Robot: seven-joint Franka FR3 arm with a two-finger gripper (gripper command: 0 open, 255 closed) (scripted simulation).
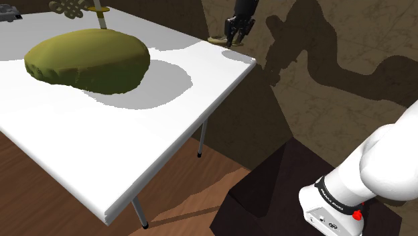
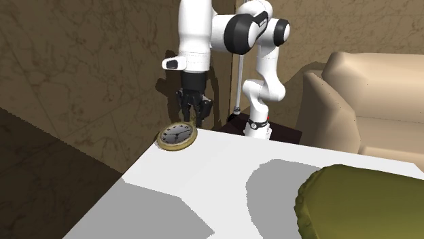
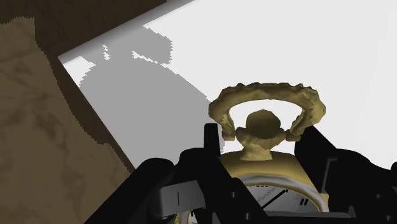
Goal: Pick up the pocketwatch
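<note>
When scanned from the shoulder view's left, opens with a broad olive-green mound (image 1: 87, 60) on the white worktop (image 1: 134, 147), with a grey shadow beside it. Behind the mound, at the far edge, a gold knotted ornament (image 1: 69, 8) and a slim upright rod (image 1: 102, 15). Further right, in the air by the worktop's far corner, the pocketwatch (image 1: 218, 39), small and gold. Holding it, the black end effector (image 1: 234, 37), pointing down. At the lower right, the dark stand (image 1: 268, 201) and the white arm (image 1: 382, 161).

In the second exterior view, from left to right: brown wall (image 2: 81, 68), then the pocketwatch held up above the very corner of the worktop, gold rim, pale dial up, dark hands. Directly over the far part of that rim, the end effector, hung from the upright arm. Stands closed, with black fingers (image 3: 207, 159) tips down and gripping the case. Further right, a beige sofa (image 2: 367, 95); at the lower right, the mound's edge.

In the wrist view, one finger, then the gold case with crown (image 3: 261, 124) and ring-shaped bow (image 3: 267, 102), then the other finger. Straddles the top of the case by the crown, with the bow out beyond the fingertips and the dial back between the fingers. Holds the pocketwatch up off the white surface, well apart from the mound.
</note>
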